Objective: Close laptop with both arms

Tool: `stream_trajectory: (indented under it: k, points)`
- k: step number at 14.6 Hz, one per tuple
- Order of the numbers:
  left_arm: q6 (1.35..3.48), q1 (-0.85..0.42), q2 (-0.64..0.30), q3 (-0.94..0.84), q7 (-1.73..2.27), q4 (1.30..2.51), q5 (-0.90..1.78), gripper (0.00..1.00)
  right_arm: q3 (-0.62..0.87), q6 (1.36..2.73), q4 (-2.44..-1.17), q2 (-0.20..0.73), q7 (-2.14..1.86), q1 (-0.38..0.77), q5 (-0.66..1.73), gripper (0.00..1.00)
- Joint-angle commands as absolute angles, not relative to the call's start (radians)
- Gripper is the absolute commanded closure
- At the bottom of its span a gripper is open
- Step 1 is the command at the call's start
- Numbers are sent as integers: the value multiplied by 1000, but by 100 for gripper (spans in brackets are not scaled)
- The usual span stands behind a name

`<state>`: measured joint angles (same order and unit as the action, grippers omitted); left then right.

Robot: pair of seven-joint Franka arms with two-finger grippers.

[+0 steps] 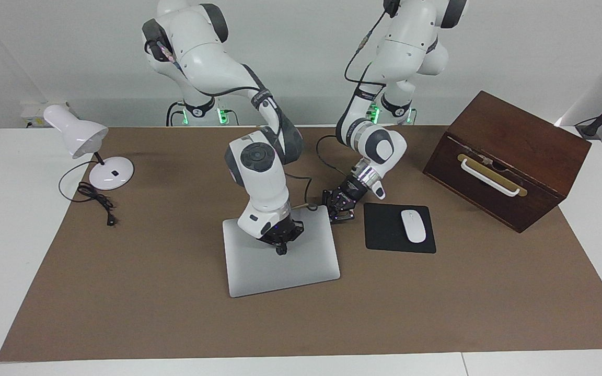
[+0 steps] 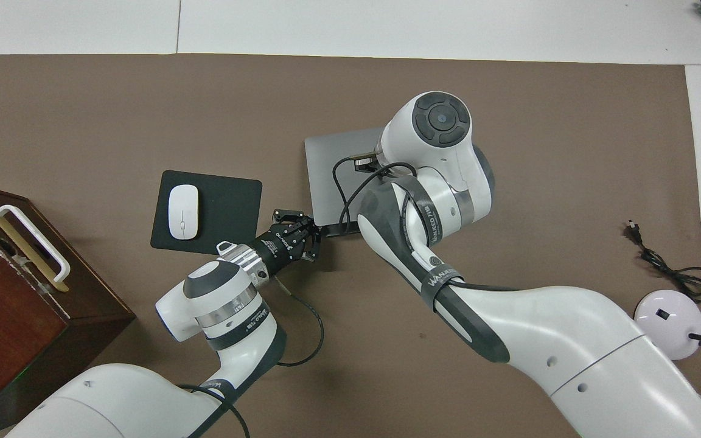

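Observation:
The silver-grey laptop (image 1: pixel 280 271) lies flat on the brown mat with its lid still slightly raised. It also shows in the overhead view (image 2: pixel 332 176), partly covered by the right arm. My right gripper (image 1: pixel 281 248) points down with its shut tip on the lid, near its middle. In the overhead view it is hidden under its own wrist. My left gripper (image 1: pixel 340 213) is low at the laptop's corner nearer to the robots, toward the left arm's end. It also shows in the overhead view (image 2: pixel 309 238), between the laptop and the mousepad.
A black mousepad (image 1: pixel 384 230) with a white mouse (image 1: pixel 413 225) lies beside the laptop toward the left arm's end. A brown wooden box (image 1: pixel 510 156) with a white handle stands further that way. A white desk lamp (image 1: pixel 79 137) and its cable (image 1: pixel 97 201) are at the right arm's end.

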<state>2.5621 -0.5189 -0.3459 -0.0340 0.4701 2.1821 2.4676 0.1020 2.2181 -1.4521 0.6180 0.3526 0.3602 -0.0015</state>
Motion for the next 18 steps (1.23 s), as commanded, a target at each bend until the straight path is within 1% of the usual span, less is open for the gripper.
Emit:
stream_trajectory:
  k: [1, 10, 14, 18]
  points:
    - [2577, -529, -390, -31, 443, 2175, 2485, 100, 107, 2210, -1485, 598, 376, 356, 38, 100]
    - [2577, -529, -390, -29, 442, 2177, 2485, 100, 107, 2210, -1497, 601, 374, 354, 41, 100]
    - [2576, -529, -390, -31, 376, 2180, 2485, 100, 107, 2210, -1502, 601, 374, 354, 41, 100]
    - [2576, -529, -390, -31, 374, 2180, 2485, 100, 106, 2207, -1490, 600, 377, 354, 41, 100]
